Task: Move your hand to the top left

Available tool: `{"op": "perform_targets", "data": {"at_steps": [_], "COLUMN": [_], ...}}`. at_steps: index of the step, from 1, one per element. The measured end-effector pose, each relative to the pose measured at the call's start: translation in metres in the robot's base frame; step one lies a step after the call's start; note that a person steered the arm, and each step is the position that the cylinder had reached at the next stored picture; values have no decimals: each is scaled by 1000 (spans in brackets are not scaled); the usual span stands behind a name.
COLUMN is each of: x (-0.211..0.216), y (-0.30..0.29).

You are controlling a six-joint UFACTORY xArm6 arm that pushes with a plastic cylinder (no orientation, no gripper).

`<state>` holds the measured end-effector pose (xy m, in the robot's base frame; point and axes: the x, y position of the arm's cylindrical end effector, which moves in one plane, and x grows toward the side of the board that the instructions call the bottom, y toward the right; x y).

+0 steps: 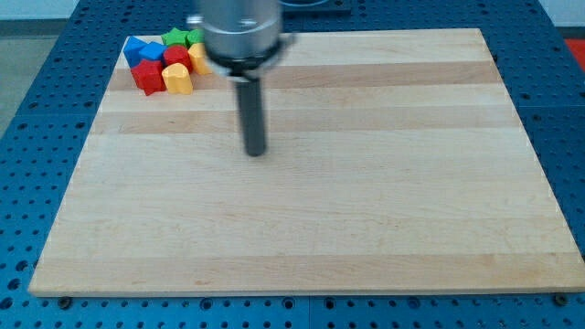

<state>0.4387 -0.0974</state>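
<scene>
My tip (255, 153) rests on the wooden board (366, 201), left of the middle and in its upper half. The rod rises to the arm's grey round body (239, 32) at the view's top. A tight cluster of small blocks lies in the board's top left corner: a blue block (139, 49), a red block (147, 76), a yellow block (177, 79), a second red block (175, 58), a green star-like block (176, 38) and a yellow piece (197, 58) partly hidden behind the arm. My tip is to the right of and below the cluster, apart from it.
The board lies on a blue perforated table (37, 137) that shows around all its edges.
</scene>
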Motion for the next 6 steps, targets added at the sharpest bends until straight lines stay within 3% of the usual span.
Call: {"op": "perform_targets", "data": {"at_steps": [2,4,6], "x": [-19,-105,-197], "y": [-107,-207,-207]}}
